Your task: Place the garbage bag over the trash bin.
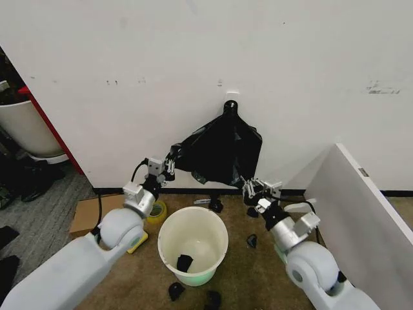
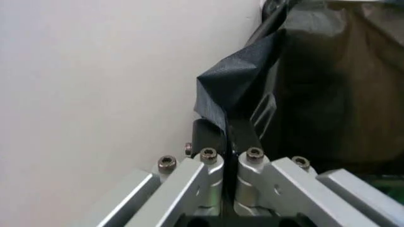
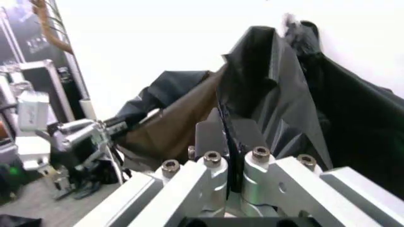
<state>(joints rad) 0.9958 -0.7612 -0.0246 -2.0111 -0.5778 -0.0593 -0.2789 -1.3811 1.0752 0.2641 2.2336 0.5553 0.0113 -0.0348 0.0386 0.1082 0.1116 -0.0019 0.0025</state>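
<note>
Both claws clamp the garbage bag (image 1: 222, 152) edges — left gripper (image 1: 173, 159), right gripper (image 1: 253, 188) — so spread the mouth evenly before lowering it over the trash bin (image 1: 192, 244).

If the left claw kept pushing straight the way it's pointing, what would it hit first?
The left gripper is already shut on a corner of the garbage bag. Straight ahead it would likely press through that plastic into the white wall behind, though depth is unclear.

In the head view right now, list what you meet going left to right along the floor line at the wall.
White tub → cardboard sheet → left gripper, shut on a corner of the garbage bag → trash bin → right gripper, shut on the bag's other lower corner → white panel.
</note>
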